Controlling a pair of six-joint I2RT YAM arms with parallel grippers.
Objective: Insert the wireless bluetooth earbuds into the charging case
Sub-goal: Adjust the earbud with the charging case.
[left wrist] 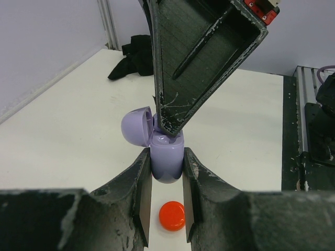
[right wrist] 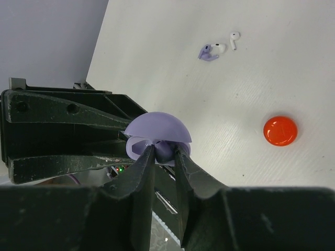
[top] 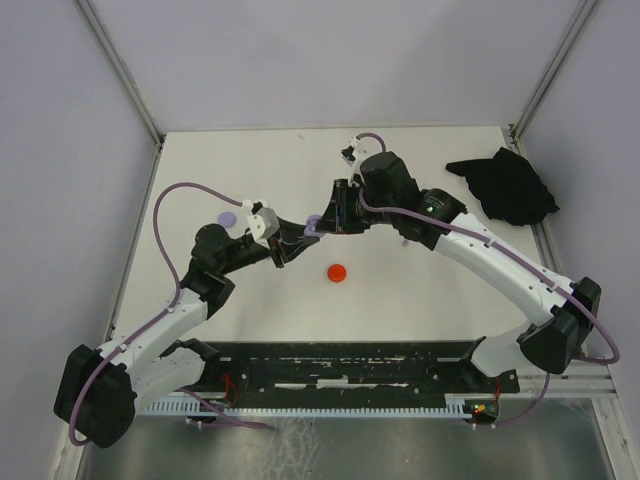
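The lilac charging case stands upright above the middle of the white bench. The left gripper pinches it by the lower body, one finger pressed flat against each side. The domed lid is swung open and leans back to one side.

The right gripper reaches into the open mouth from above, so most of the inside is hidden. In the right wrist view its fingers are drawn close with only a narrow gap. A small lilac piece shows between the tips, just under the lid. I cannot tell whether that piece is an earbud or part of the case, nor whether the fingers are actually clamped on it. In the left wrist view the tip of the right gripper touches the rim of the case.

Three loose earbuds lie on the bench well apart from the case. A lilac one touches a white one, and a second white one lies just beside them.

A flat red disc rests on the bench near the case, on the side towards the arm bases. A flat lilac disc lies beside the left arm. A crumpled black cloth sits at the far right edge of the bench.
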